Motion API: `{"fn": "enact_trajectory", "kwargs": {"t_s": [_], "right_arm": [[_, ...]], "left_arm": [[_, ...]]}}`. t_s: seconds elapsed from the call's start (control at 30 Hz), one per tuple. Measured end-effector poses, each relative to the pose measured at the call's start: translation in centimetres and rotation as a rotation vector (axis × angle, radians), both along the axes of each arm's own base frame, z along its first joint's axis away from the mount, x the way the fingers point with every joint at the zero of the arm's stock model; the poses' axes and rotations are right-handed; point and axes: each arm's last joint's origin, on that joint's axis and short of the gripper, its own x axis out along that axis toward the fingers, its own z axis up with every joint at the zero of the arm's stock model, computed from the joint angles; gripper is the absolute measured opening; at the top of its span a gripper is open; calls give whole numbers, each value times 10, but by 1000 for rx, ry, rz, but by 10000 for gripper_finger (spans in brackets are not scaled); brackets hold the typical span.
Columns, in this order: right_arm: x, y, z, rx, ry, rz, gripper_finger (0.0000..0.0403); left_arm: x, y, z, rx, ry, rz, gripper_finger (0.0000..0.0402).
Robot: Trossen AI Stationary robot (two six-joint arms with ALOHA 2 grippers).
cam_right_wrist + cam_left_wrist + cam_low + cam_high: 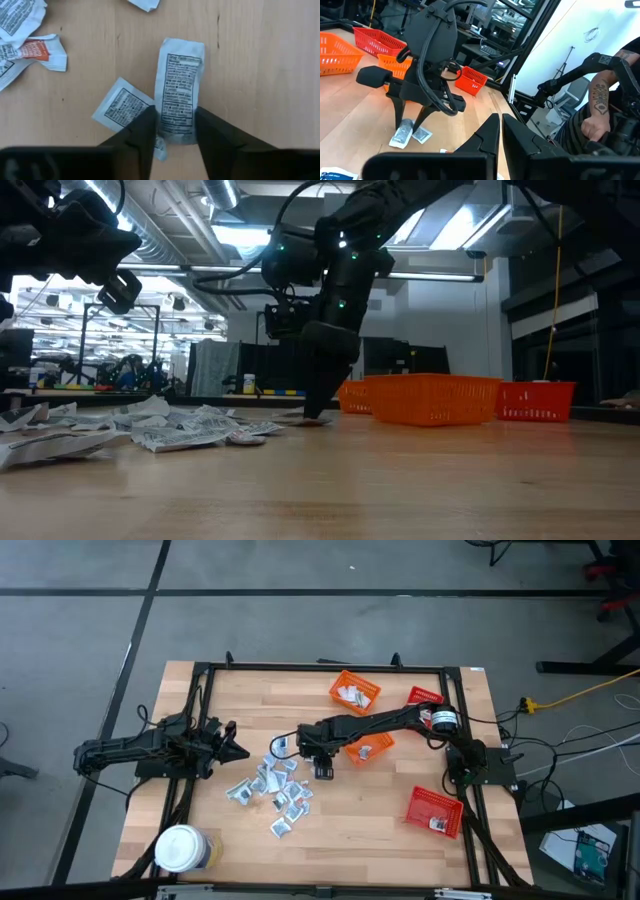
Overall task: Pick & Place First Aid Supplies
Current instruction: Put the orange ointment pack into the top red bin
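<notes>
Right pincer: down at the table near its middle, fingers straddling the end of a long white sachet, closing but not yet clamped. A second sachet lies tucked under its edge, beside one finger. Loose pile of sachets just beside. Advice: pinch only the long sachet, squarely, lift straight, then check the neighbour stays down. Orange basket lies toward the far edge. Left pincer: clenched, empty, waiting at the left side.
</notes>
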Motion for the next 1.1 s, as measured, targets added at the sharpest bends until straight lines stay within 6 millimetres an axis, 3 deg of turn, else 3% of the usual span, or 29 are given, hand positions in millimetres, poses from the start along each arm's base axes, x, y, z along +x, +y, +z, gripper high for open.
{"fn": "enact_trajectory", "kwargs": {"t_s": [0.37, 0.8, 0.9, 1.1], "right_arm": [[-2, 0, 6, -4, 27, 29, 48], [9, -14, 65, 115, -35, 83, 28], [10, -19, 77, 77, -48, 73, 23], [11, -22, 76, 36, -53, 103, 17]], "left_arm": [[0, 0, 0, 0, 0, 0, 16], [0, 0, 0, 0, 0, 0, 16], [0, 0, 0, 0, 0, 0, 15], [0, 0, 0, 0, 0, 0, 16]]}}
